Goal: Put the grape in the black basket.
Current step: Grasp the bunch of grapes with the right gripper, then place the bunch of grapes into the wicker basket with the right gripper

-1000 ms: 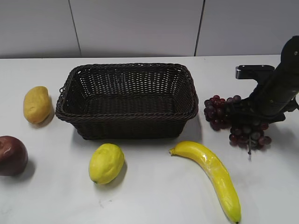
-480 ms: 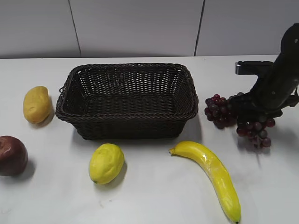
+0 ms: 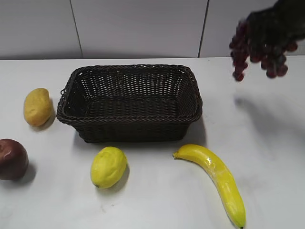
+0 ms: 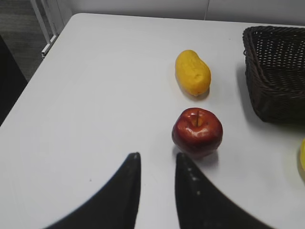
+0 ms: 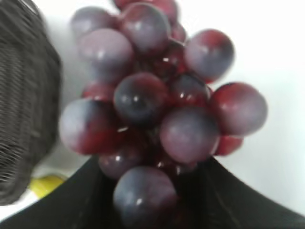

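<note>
The grape bunch (image 3: 259, 52) hangs in the air at the upper right, held by my right gripper (image 3: 271, 28), which is shut on it well above the table. In the right wrist view the grapes (image 5: 157, 105) fill the frame between the two black fingers (image 5: 152, 191). The black basket (image 3: 129, 102) stands empty at the table's middle, left of and below the bunch; its wall shows in the right wrist view (image 5: 24, 95) and the left wrist view (image 4: 279, 71). My left gripper (image 4: 157, 160) is open and empty over the bare table, near a red apple (image 4: 197, 132).
A yellow potato-like fruit (image 3: 37, 106) and the red apple (image 3: 12, 159) lie left of the basket. A lemon (image 3: 108, 166) and a banana (image 3: 217, 179) lie in front of it. A grey wall stands behind the table.
My right gripper has lifted the grape bunch off the table. The left arm and the other fruits have not moved.
</note>
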